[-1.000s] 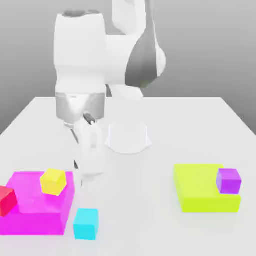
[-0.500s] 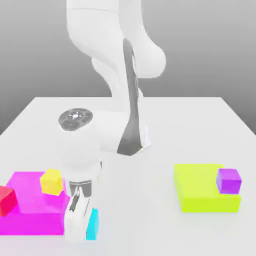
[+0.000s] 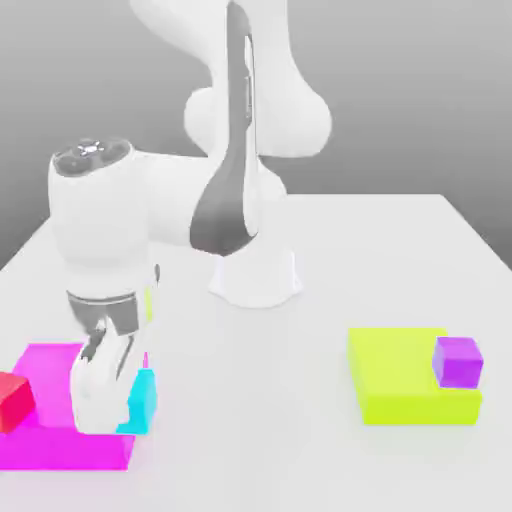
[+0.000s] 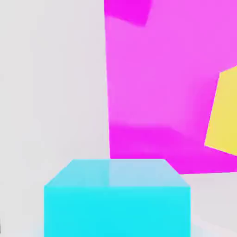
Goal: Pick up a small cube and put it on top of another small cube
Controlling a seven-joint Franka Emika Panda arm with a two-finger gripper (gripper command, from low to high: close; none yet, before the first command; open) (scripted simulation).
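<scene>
My gripper (image 3: 125, 405) is shut on the small cyan cube (image 3: 144, 396), which hangs lifted at the near right corner of the flat magenta slab (image 3: 45, 440). The white hand covers the middle of that slab in the exterior view. In the hand view the cyan cube (image 4: 116, 199) sits very close, with the magenta slab (image 4: 157, 92) beyond it. A yellow cube (image 4: 227, 115) rests on that slab.
A red cube (image 3: 12, 400) sits on the magenta slab's left end. On the exterior view's right, a purple cube (image 3: 457, 362) rests on a lime slab (image 3: 400, 385). The arm's white base (image 3: 255, 275) stands at the table's middle back.
The jaws closed on the cyan cube on the table just right of the magenta slab in the exterior view. The hand then rose with it and shifted toward the exterior view's left, over the slab's corner.
</scene>
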